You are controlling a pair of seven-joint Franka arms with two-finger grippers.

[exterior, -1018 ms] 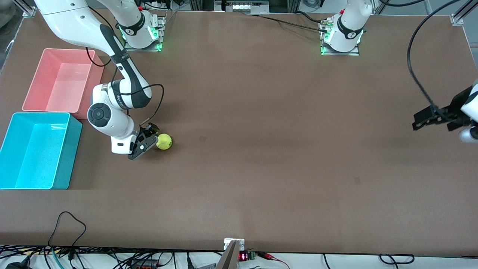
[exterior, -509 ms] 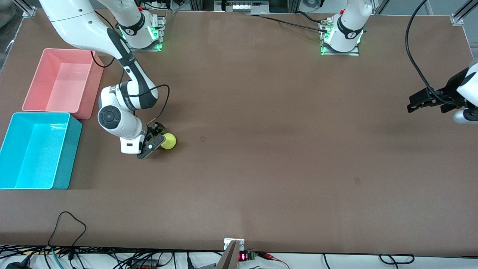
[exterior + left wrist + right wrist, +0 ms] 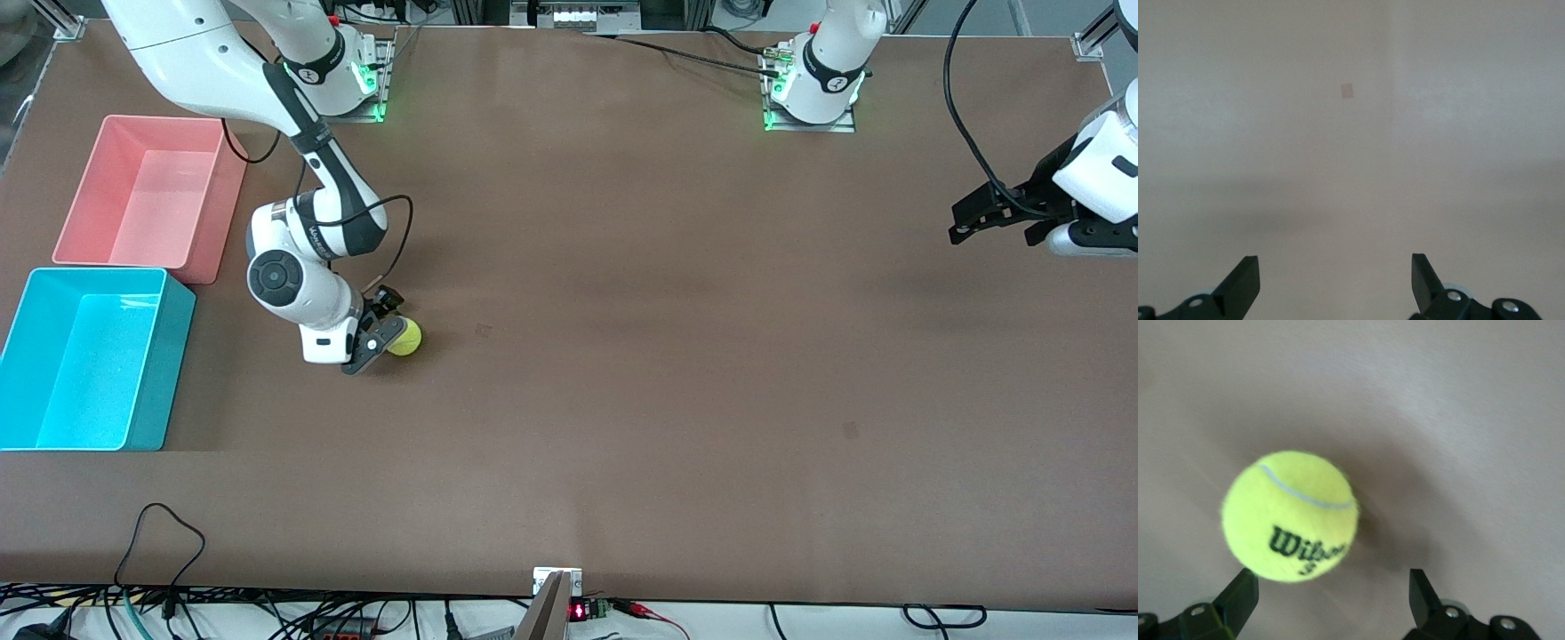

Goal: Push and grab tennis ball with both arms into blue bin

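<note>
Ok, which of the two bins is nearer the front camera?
The blue bin. It sits lower in the front view than the pink bin, which stands right beside it, closer to the right arm's base.

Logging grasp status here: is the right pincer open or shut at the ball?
Open. The right pincer has its jaws spread apart, and the tennis ball touches only one fingertip, unclamped.

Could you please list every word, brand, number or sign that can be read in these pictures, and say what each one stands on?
"Wilson", partly cut off, in dark lettering on the tennis ball.
Lettering on the dark band of the right arm's wrist: too small to read.
Round marks on the arm bases: too small to read.
Red digits on the small display at the table's edge: too small to read.
</note>
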